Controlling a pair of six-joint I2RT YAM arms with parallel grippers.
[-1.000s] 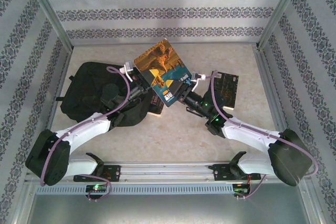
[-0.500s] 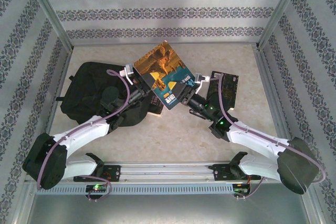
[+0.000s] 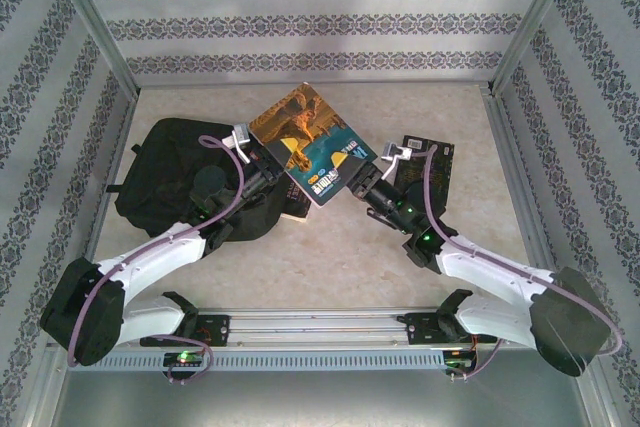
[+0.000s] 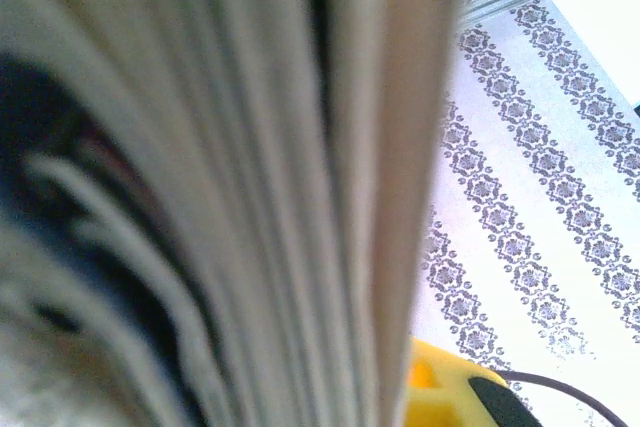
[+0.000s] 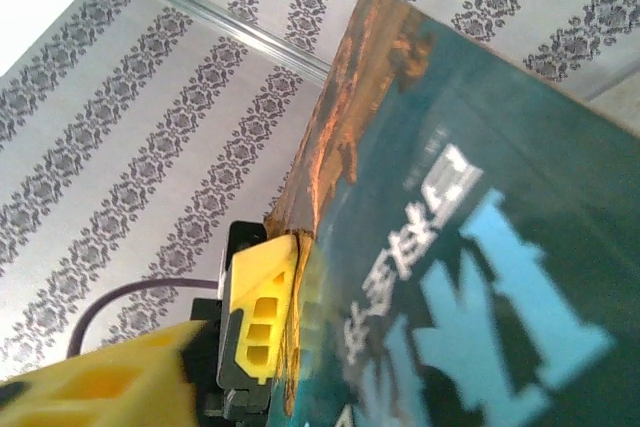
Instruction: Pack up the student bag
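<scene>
Left gripper (image 3: 263, 161) is found clenched on the left edge of a book (image 3: 310, 142), which is held clear of the table (image 3: 350, 267) and tilted, its cover turned upward. In the right wrist view one yellow finger (image 5: 255, 319) of this gripper is seen pressed against the book's (image 5: 470, 247) edge, where the orange part of the cover meets the teal part with pale lettering. In the left wrist view the fanned page edges of the book (image 4: 250, 187) are seen very close and blurred. The right gripper (image 3: 360, 177) is placed at the opposite, lower right edge of the same book; whether it is clamped on that edge or merely set against it cannot be told. A yellow part of it (image 4: 450, 392) is glimpsed past the pages in the left wrist view. The student bag (image 3: 170, 172) is found lying flat on the table to the outer left of the left gripper and below it, partly covered by that arm's forearm. Just below the left gripper, beside the bag, the edge of a second book (image 3: 293, 213) is noted on the table. A dark book (image 3: 432, 169) is noted lying flat just beyond the right gripper, on its outer right side.
</scene>
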